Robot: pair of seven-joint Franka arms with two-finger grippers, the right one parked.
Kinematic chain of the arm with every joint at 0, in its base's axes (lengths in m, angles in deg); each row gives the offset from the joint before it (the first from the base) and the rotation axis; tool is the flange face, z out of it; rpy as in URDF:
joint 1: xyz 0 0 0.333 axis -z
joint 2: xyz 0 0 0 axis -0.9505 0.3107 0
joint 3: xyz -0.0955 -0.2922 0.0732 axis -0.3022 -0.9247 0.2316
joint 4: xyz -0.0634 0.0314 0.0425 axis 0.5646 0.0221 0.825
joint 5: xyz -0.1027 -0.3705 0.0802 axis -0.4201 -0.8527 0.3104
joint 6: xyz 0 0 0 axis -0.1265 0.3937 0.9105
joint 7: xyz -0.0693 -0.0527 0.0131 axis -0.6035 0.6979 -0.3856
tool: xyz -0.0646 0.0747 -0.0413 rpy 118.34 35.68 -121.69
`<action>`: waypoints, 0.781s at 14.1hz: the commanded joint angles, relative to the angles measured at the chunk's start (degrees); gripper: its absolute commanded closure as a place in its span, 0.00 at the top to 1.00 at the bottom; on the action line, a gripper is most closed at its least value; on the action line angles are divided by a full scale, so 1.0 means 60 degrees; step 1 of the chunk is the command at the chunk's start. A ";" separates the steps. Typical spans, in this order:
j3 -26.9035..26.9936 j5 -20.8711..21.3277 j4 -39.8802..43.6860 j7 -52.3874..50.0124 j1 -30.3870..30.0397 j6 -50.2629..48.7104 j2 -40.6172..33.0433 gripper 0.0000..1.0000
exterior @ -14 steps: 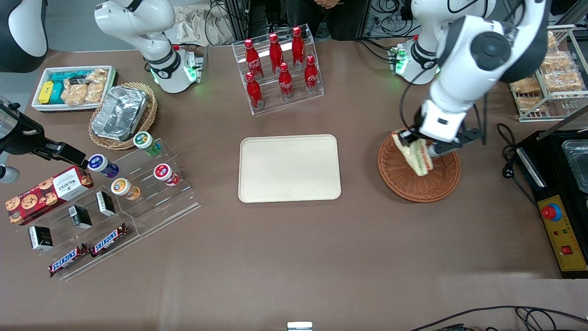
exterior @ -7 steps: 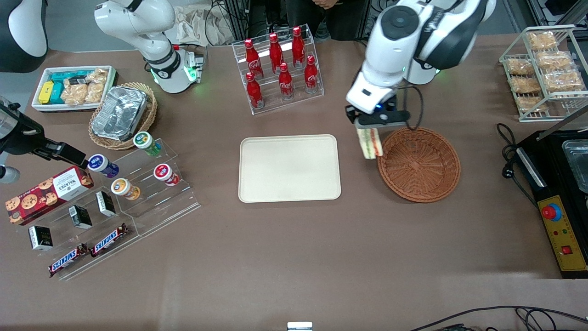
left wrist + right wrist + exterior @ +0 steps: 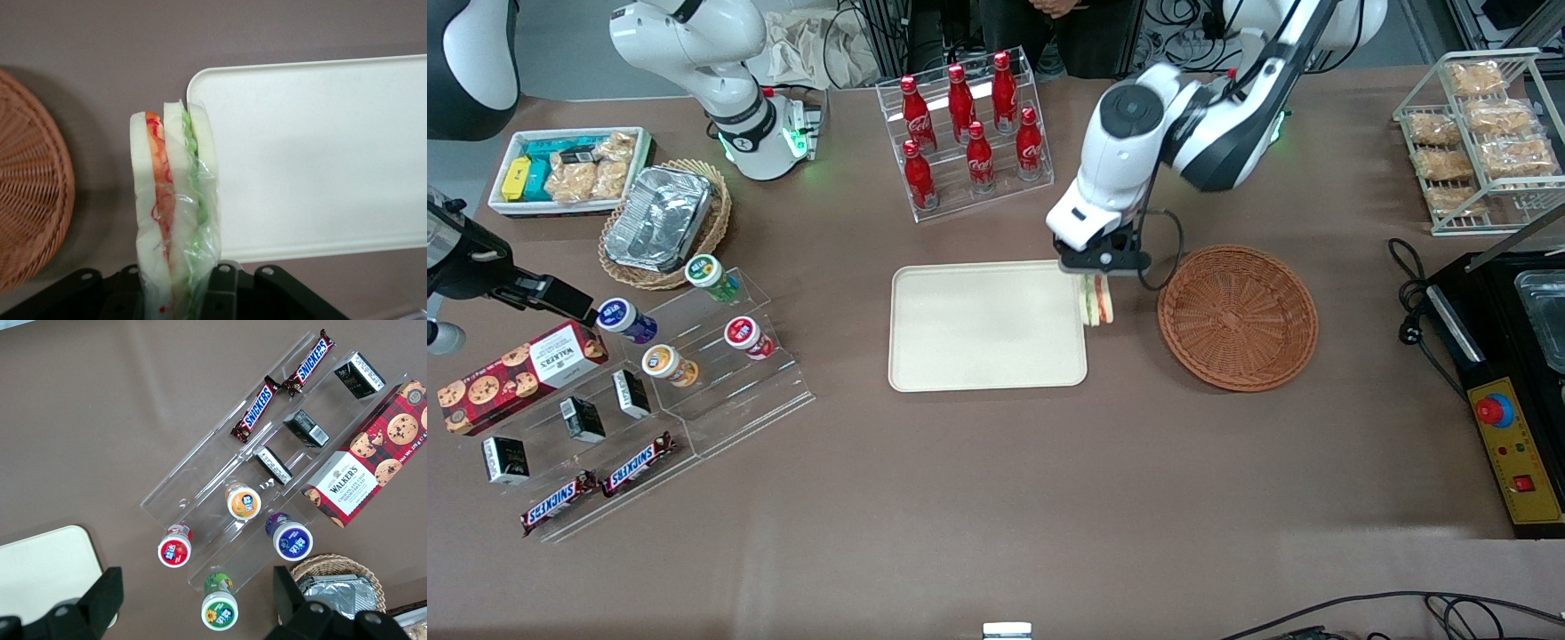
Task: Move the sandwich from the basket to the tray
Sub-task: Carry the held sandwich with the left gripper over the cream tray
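My left gripper [image 3: 1096,274] is shut on the sandwich [image 3: 1096,300], a wrapped wedge of white bread with red, orange and green layers, and holds it in the air. The sandwich hangs over the edge of the cream-beige tray [image 3: 978,356] that faces the basket. In the left wrist view the sandwich [image 3: 175,200] stands between the jaws at the tray's corner [image 3: 320,153]. The reddish-brown wicker basket [image 3: 1238,316] stands beside the tray toward the working arm's end; nothing shows in it. Its rim shows in the left wrist view [image 3: 30,180].
A clear rack of red cola bottles [image 3: 965,129] stands farther from the camera than the tray. A clear stepped stand with cups and snack bars [image 3: 667,382] and a paler basket with a foil container [image 3: 663,222] lie toward the parked arm's end. A wire rack of snacks [image 3: 1476,133] stands at the working arm's end.
My gripper lifted the sandwich out of the basket and carried it sideways over the table to the tray's edge. The basket now shows nothing in it.
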 commanded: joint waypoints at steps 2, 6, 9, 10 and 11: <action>0.0142 0.0500 0.0141 -0.0105 0.0302 0.1232 0.1410 0.00; 0.0157 0.1157 0.0170 -0.0397 0.0434 0.2186 0.2421 0.00; 0.0157 0.1758 0.0185 -0.0866 0.0507 0.2654 0.2964 0.00; 0.0157 0.1876 0.0185 -0.0998 0.0507 0.2860 0.3125 0.00; 0.0157 0.1978 0.0199 -0.1057 0.0507 0.3007 0.3286 0.00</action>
